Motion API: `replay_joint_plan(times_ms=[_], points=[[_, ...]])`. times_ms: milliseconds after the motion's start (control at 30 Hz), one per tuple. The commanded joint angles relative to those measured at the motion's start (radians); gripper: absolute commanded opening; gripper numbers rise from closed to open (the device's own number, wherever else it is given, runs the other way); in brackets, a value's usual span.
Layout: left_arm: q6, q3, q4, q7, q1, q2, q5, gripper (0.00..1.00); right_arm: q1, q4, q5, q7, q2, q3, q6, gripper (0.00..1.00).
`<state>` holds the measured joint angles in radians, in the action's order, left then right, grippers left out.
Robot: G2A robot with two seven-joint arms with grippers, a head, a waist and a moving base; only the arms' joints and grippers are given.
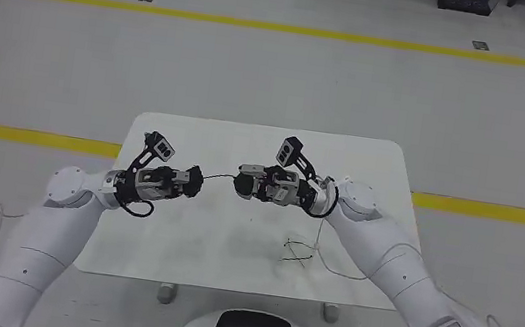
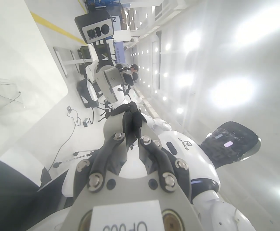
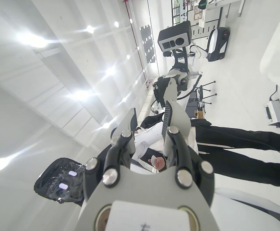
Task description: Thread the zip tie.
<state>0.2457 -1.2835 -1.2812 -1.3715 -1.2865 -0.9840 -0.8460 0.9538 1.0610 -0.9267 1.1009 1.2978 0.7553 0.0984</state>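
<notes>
A thin black zip tie (image 1: 218, 175) spans the short gap between my two grippers above the middle of the white table (image 1: 190, 249). My left gripper (image 1: 195, 182) is shut on one end of it; in the left wrist view its black pads (image 2: 133, 122) press together. My right gripper (image 1: 241, 181) faces it at the tie's other end. In the right wrist view that gripper (image 3: 151, 107) stands open, its ridged pad (image 3: 166, 116) apart from the other finger, with no tie visible between them. Whether the right fingers touch the tie I cannot tell.
Several loose zip ties (image 1: 299, 250) lie on the table near the right forearm, toward the front edge. They also appear as thin lines (image 2: 11, 98) on the tabletop in the left wrist view. Yellow floor lines run behind the table.
</notes>
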Motion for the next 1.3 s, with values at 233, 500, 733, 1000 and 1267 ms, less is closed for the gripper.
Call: replay_joint_plan(times_ms=[233,500,733,1000,1267], points=[[0.002,0.012,0.013,-0.004,0.006,0.001,0.021,0.00,0.011,0.008,0.012,0.008,0.007,0.019,0.001,0.18],[0.002,0.013,0.012,-0.002,0.004,0.003,0.021,0.00,0.018,0.015,0.029,0.014,0.011,0.035,-0.010,0.10],[0.001,0.015,-0.002,0.005,-0.004,0.005,0.027,0.00,0.025,0.018,0.047,0.021,0.012,0.049,-0.019,0.00],[0.005,0.021,-0.015,0.019,-0.012,0.006,0.033,0.00,0.035,0.020,0.066,0.029,0.013,0.064,-0.026,0.00],[0.015,0.019,-0.025,0.032,-0.019,0.009,0.043,1.00,0.044,0.024,0.086,0.024,0.015,0.078,-0.022,0.00]])
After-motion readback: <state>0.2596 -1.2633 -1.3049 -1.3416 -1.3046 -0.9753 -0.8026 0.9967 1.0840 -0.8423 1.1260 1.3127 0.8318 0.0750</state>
